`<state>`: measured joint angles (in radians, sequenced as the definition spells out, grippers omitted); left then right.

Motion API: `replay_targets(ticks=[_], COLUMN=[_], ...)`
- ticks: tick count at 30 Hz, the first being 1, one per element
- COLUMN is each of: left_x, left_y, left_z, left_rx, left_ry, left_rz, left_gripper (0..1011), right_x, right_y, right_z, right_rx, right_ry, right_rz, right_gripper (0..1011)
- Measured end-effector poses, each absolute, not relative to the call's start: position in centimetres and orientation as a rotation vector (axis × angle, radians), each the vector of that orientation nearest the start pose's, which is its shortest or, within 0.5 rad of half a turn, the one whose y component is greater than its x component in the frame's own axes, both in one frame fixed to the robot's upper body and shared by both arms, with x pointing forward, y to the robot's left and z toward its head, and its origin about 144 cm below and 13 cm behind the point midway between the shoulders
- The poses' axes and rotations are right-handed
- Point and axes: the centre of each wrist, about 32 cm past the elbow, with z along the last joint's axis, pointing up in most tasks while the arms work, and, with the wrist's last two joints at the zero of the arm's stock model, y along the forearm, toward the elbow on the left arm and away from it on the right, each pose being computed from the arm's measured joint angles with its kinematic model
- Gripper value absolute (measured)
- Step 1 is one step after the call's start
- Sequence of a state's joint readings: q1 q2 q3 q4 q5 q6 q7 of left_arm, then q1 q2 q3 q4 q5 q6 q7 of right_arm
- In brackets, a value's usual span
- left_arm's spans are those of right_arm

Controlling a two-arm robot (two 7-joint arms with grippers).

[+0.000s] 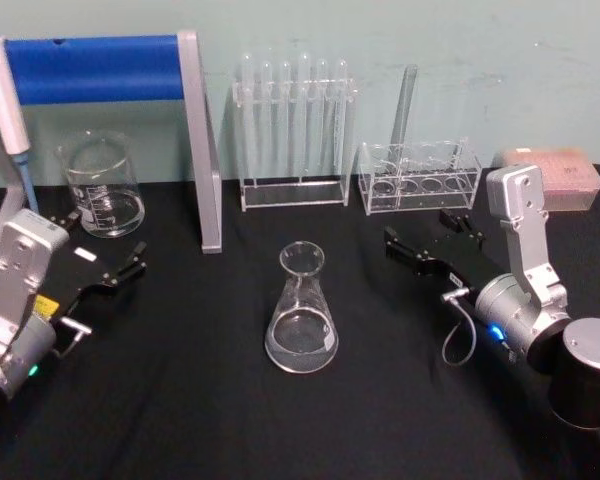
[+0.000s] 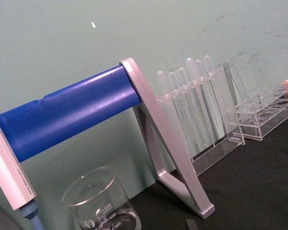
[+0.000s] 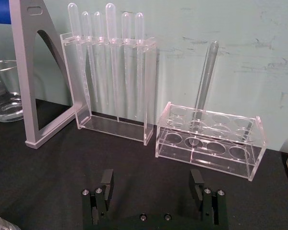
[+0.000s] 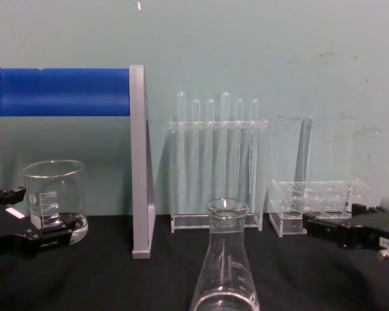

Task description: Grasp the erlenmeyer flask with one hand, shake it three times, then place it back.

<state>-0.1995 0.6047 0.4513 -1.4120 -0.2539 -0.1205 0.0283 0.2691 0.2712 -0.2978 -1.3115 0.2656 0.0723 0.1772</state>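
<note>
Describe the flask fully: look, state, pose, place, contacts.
The flask is clear glass, conical, its wide round base narrowing to a short neck with a flared rim. It holds some clear liquid and stands upright on the black cloth, mid-table, in front of the tube racks. Nothing else touches it: the left gripper and right gripper lie apart on either side, both open.

Clear glass erlenmeyer flask (image 1: 302,311), black tablecloth (image 1: 180,400), blue roller (image 1: 90,68), grey stand (image 1: 200,140)
</note>
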Motion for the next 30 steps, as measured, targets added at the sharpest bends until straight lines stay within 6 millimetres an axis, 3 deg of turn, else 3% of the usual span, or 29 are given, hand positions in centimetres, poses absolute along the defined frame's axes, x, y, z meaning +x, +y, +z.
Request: replay_targets(ticks=[30], left_x=[48.86], left_y=[30.97], left_z=[113.98], left_rx=[0.304], left_ry=[-0.285], left_rz=[1.248], left_gripper=[1001], right_x=[52.56], right_y=[-24.01], right_z=[114.34], right_rx=[-0.154], right_ry=[0.052], right_rz=[-1.185], right_gripper=[1000])
